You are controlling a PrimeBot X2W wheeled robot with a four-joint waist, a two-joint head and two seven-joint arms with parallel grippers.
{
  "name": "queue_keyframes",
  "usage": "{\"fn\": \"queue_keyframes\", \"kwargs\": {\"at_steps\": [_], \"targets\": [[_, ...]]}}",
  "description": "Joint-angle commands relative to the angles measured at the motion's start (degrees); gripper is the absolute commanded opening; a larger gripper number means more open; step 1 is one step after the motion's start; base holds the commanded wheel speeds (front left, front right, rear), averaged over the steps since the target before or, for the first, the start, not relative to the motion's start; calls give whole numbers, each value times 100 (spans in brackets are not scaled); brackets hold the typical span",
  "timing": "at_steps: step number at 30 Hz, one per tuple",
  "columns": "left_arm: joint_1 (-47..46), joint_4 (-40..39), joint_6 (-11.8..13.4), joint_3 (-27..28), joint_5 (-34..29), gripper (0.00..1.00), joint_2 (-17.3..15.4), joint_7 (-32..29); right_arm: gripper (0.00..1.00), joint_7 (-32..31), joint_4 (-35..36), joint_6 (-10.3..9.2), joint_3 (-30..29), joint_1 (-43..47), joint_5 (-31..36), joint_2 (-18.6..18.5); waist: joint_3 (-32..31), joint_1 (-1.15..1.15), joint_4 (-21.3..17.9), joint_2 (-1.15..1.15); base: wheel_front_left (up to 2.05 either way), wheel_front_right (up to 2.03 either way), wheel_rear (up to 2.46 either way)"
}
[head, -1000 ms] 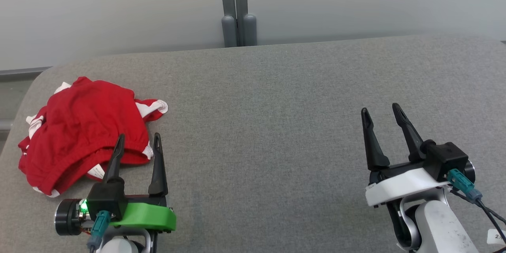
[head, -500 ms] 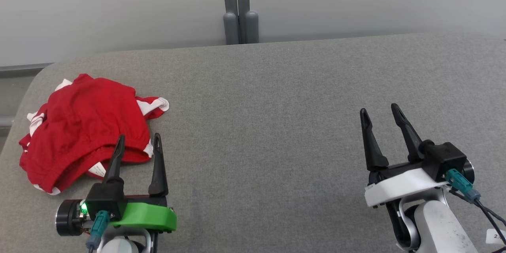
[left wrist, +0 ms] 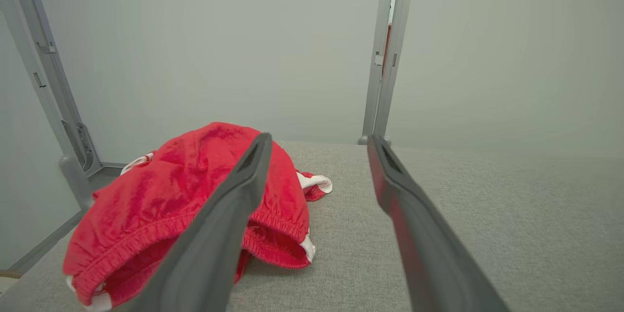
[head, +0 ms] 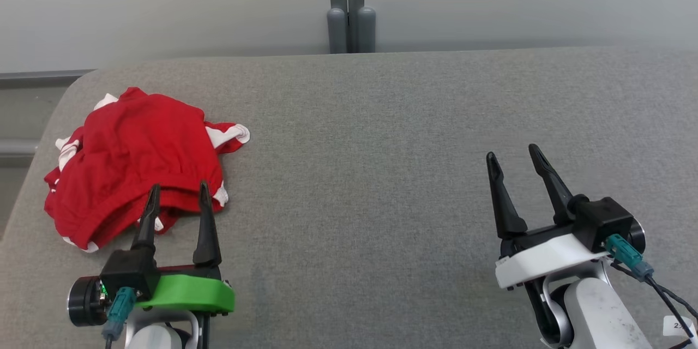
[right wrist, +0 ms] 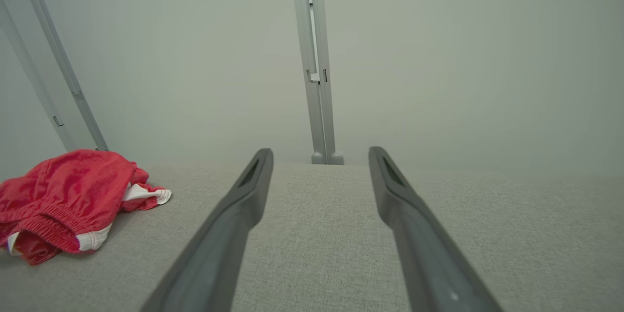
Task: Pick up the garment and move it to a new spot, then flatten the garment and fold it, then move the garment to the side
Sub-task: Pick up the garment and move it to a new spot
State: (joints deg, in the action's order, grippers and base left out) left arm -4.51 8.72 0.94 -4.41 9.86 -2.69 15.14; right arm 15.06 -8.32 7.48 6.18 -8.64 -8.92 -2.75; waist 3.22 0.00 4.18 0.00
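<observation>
Fingers apart, the left gripper (head: pixel 179 186) has edged over the near hem of the red garment (head: pixel 136 147) heaped at the table's (head: pixel 381 185) left end, pickup seemingly next; the right gripper (head: pixel 510 151) idles, equally spread

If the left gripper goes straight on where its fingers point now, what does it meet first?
Most likely the red garment: the open left gripper points at its near edge, though the gripper's height above it is unclear.

Left gripper (head: pixel 179 185): two long dark tapered fingers (head: pixel 206 229) on a green bracket (head: pixel 188 294), green light (head: pixel 102 288) glowing; right gripper (head: pixel 511 151): white bracket (head: pixel 545 264), teal plug (head: pixel 624 251), black cable (head: pixel 662 294), pale scuffed forearm (head: pixel 597 311).
</observation>
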Motion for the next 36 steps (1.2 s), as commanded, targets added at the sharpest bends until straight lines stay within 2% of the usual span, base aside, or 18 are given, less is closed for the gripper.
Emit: {"fn": "queue_keyframes", "kwargs": {"at_steps": [1,23,29,36], "targets": [[-65,20,-17,35,18,100,-37,3,100,17,-3,2,22,-46,22,-24,39,0,146,0,0,0,0],[115,232,92,194,404,100,-33,2,100,17,-116,2,349,102,-113,-24,-105,0,1894,0,0,0,0],[156,280,76,269,426,100,-33,2,100,17,-109,2,343,118,-150,-26,-147,0,2149,0,0,0,0],[156,250,50,339,480,100,-33,2,100,17,-83,2,382,85,-167,-25,-163,0,2187,0,0,0,0]]}}
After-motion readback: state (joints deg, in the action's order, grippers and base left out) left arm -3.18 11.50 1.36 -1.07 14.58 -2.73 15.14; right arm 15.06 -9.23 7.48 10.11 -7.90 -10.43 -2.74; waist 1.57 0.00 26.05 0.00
